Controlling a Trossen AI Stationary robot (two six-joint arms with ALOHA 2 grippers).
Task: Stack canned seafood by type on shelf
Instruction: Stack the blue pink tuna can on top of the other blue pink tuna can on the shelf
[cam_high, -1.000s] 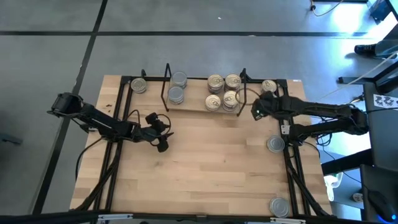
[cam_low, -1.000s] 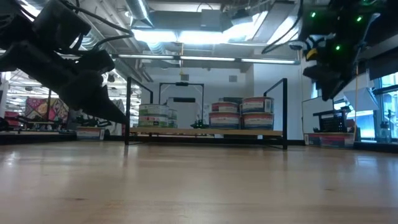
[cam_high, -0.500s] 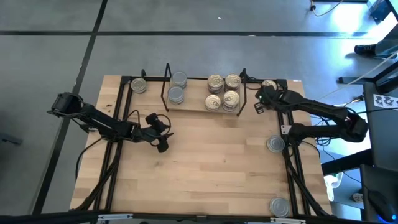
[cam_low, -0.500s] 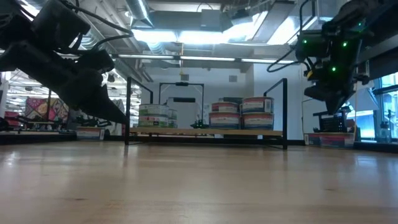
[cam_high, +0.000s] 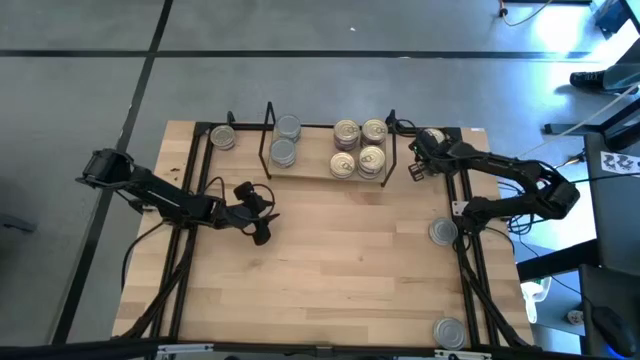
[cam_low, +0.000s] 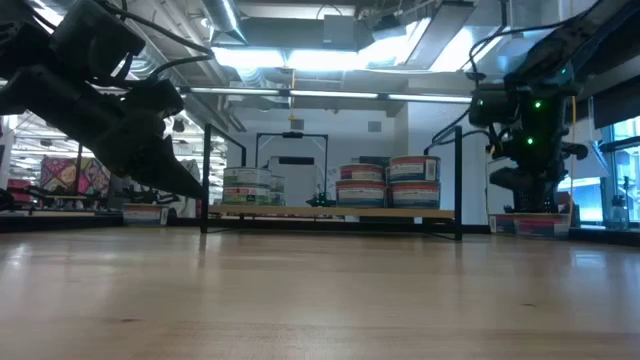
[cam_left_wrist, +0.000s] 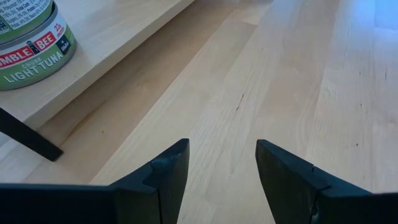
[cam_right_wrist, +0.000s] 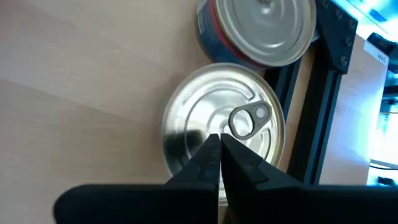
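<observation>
The shelf (cam_high: 318, 172), a black wire rack with a light wooden board, stands at the table's far edge. On its board sit grey-topped tins (cam_high: 285, 150) stacked at the left and several gold-lidded tins (cam_high: 358, 147) at the right. My right gripper (cam_right_wrist: 219, 140) is shut and points down over a pull-ring tin (cam_right_wrist: 214, 118) lying on the table right of the shelf (cam_high: 432, 137). A second, plain-topped tin (cam_right_wrist: 264, 25) lies just beyond it. My left gripper (cam_left_wrist: 221, 149) is open, hovering over bare tabletop near the shelf's left part (cam_high: 262, 212). My right gripper's shut fingertips (cam_right_wrist: 211, 149) come from above, pointing down at the lid of the pull-ring tin, beside its ring (cam_right_wrist: 249, 118). Whether they touch the lid, I cannot tell. The tin lies flat on the table.
One loose tin (cam_high: 222, 138) lies at the table's far left corner. Two more (cam_high: 443, 232), (cam_high: 450, 332) lie along the right edge by the black frame rail (cam_high: 465, 250). A wide stretch of bare wood (cam_high: 330, 270) spreads on the near side of the shelf.
My right gripper has moved from beside the shelf's right end toward the table's far right corner and has come down over the pull-ring tin there. The left arm and all the tins have stayed where they were.
</observation>
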